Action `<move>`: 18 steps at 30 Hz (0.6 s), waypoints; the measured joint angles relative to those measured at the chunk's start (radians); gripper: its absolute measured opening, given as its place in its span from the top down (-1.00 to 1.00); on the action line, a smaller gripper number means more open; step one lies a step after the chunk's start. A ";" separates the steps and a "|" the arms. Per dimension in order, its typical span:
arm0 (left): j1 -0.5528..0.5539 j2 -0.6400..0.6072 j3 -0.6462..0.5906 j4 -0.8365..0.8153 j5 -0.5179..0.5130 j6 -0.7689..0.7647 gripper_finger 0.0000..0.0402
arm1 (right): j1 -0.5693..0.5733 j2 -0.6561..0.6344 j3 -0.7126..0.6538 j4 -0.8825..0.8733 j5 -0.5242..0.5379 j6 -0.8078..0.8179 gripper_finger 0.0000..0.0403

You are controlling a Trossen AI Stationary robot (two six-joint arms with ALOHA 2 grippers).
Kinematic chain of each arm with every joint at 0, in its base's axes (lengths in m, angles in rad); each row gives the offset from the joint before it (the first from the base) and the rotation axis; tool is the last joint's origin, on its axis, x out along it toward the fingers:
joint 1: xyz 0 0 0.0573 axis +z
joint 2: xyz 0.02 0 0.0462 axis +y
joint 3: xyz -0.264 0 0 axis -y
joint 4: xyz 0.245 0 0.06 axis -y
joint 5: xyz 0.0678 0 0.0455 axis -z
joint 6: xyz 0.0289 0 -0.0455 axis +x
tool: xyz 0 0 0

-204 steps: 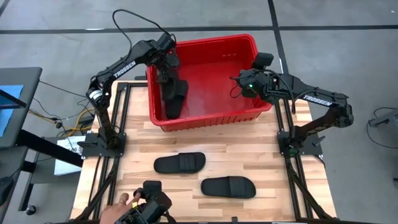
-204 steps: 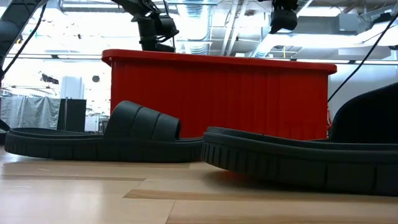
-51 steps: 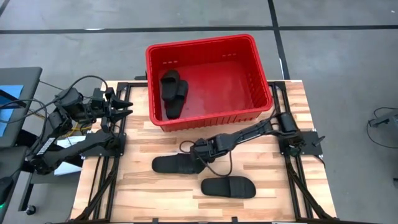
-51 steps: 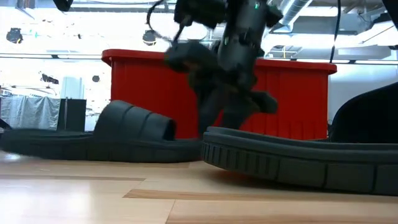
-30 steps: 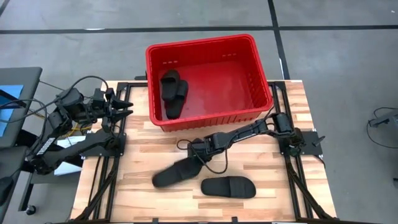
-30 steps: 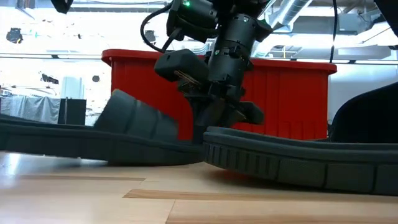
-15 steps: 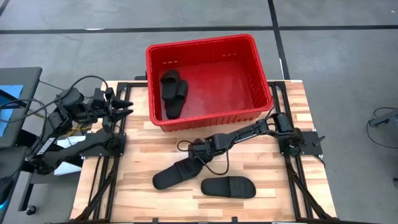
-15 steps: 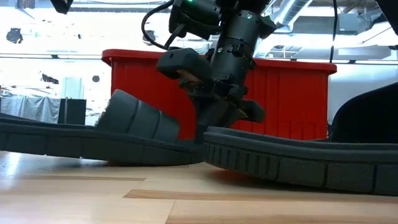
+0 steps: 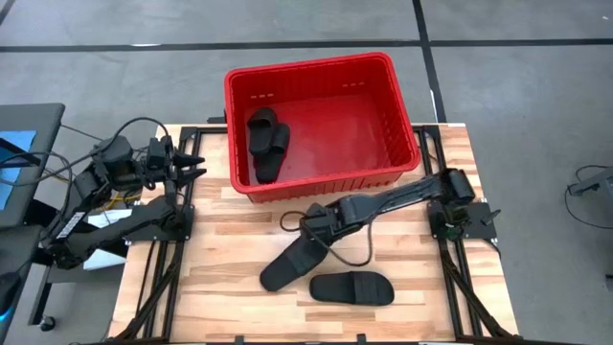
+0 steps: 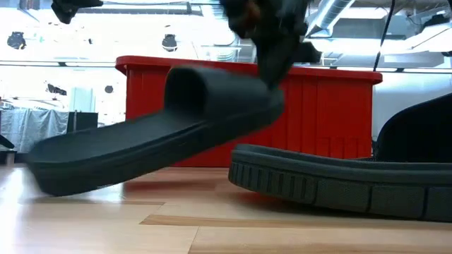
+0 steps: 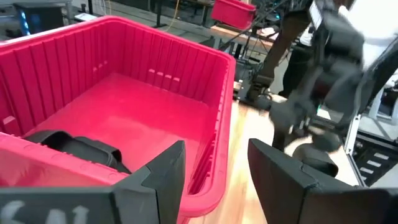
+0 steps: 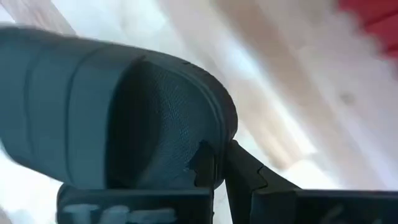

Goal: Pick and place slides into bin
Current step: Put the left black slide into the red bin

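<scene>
My right gripper hangs over the middle of the table, shut on a black slide that slants down from it toward the near left. In the low view this slide tilts, strap end high. A second slide lies flat on its sole near the front edge. More black slides lie in the left part of the red bin. My left gripper waits open off the table's left side, level with the bin. My right gripper pinches the slide's sole edge between its two fingers, at the end beside the strap. The fingers come from above. The slide hangs tilted, held end up; whether its low end touches the table I cannot tell.
The bin stands at the table's far edge, its near wall just beyond my right gripper. A loose cable loops under the right arm. Bare wood lies left of the held slide.
My right gripper has risen and gone a little toward the table's right edge. The slide, which lay on the table a second ago, has come up at its strap end and shifted right with the gripper, now slanting gently.
</scene>
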 joint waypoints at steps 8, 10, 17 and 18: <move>0.000 0.000 0.000 -0.007 0.000 0.006 0.18 | 0.008 -0.115 0.128 -0.209 0.163 -0.009 0.99; 0.000 0.000 0.000 -0.007 0.000 0.006 0.18 | 0.013 -0.137 0.159 -0.253 0.191 -0.031 0.99; 0.000 0.000 0.000 -0.007 -0.002 0.006 0.18 | 0.014 -0.193 0.263 -0.377 0.290 -0.118 0.99; 0.000 0.000 0.000 -0.007 -0.002 0.006 0.18 | 0.012 -0.204 0.275 -0.385 0.310 -0.133 0.99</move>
